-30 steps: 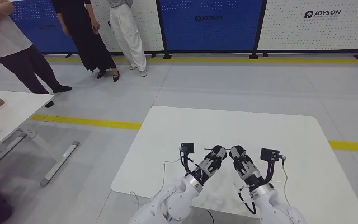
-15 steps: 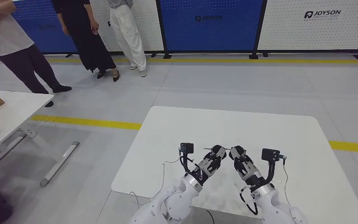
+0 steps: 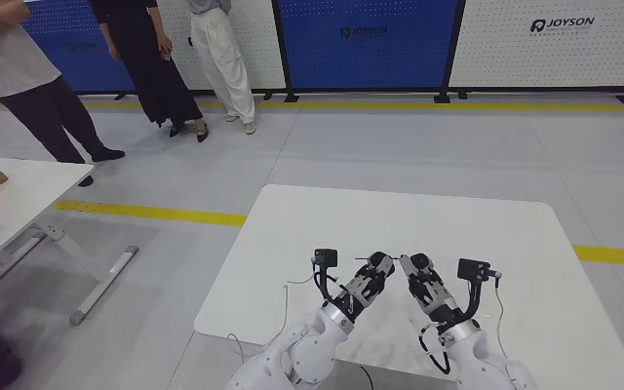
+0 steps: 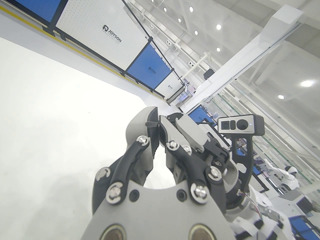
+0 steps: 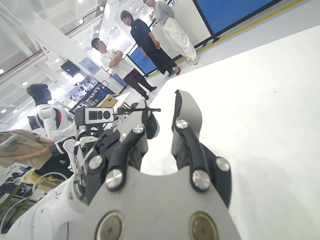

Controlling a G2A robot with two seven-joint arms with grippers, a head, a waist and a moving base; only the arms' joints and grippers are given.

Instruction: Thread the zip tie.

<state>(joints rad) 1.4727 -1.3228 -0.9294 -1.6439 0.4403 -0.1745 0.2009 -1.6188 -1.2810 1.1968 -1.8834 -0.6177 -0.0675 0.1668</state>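
Top looks down on the table (image 3: 390, 224) — wrist views close, facing outward.

The left gripper (image 4: 158, 124) hid most of the tie (image 4: 149, 124) between its pressed fingers — we saw just a black stub; from above, we found it too thin to trace.

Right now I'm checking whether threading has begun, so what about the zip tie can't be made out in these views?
Left wrist view: the left gripper, shut on the zip tie, hides all but a black stub.
Right wrist view: beside the open right gripper the strip is too thin to tell head from tail.
Top view: the tie is only a thin dark line between the grippers; threaded or not, cannot tell.
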